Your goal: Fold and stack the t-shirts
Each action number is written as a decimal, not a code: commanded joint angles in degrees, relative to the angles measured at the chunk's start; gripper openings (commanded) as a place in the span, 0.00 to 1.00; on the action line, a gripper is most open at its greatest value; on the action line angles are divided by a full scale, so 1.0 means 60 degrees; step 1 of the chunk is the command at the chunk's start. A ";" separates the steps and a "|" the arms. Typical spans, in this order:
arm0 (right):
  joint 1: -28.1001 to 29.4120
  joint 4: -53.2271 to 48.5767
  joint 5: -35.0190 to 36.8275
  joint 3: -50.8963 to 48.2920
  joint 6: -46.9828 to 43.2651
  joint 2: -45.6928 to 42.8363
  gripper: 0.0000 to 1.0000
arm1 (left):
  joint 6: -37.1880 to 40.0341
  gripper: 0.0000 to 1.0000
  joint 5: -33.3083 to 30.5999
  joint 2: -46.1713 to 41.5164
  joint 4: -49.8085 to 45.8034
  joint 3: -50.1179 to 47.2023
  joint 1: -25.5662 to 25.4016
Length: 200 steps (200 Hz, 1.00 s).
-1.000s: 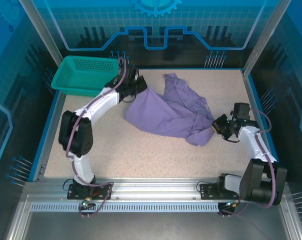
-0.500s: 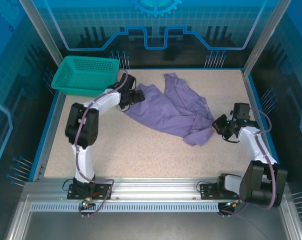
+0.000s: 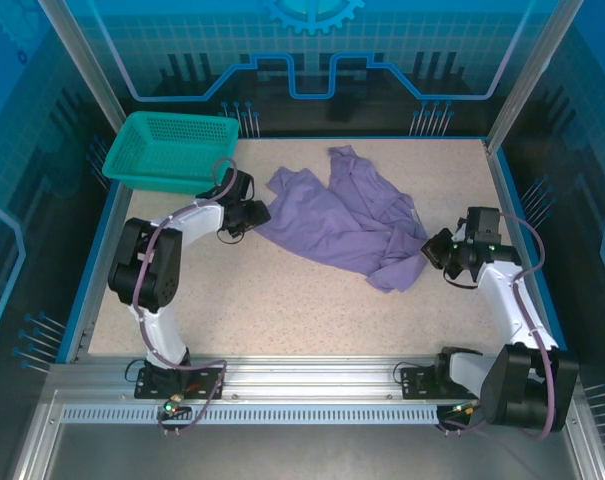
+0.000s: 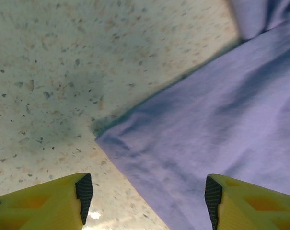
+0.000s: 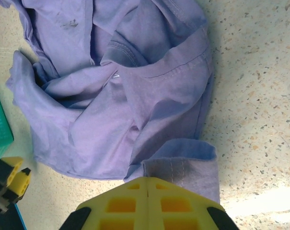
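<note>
Smack in the middle of the speckled tabletop (image 3: 282,310) sits the lavender t-shirt (image 3: 342,220), rumpled and bunched on its right side. Left tool (image 4: 148,194) has just backed off toward the near left, fingers apart, shirt corner (image 4: 106,139) loose between them, so I'd say we're only at spreading it out, no fold yet. Right tool (image 5: 149,188) is squeezed together by a sleeve cuff (image 5: 183,160); can't tell if it's nipping cloth. Teal basket (image 3: 172,150) far left, blue-lit panels (image 3: 312,50) around.

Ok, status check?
Left gripper open over shirt corner. Right gripper shut on sleeve. Shirt crumpled, unfolded. Basket apart, far left.
</note>
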 commanded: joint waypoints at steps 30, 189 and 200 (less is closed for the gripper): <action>0.0127 -0.0620 -0.0317 0.0230 -0.0495 -0.0551 0.00 | 0.0360 0.54 -0.0183 0.0774 -0.0144 0.0509 0.0126; 0.2488 0.0049 -0.1236 0.0793 -0.2080 -0.2529 0.00 | -0.1058 0.00 -0.1690 -0.4125 0.1376 -0.3055 -0.0162; 0.2773 -0.0172 -0.1115 0.0709 -0.2208 -0.2811 0.00 | -0.1271 0.00 -0.1997 -0.5175 0.1253 -0.3732 -0.0164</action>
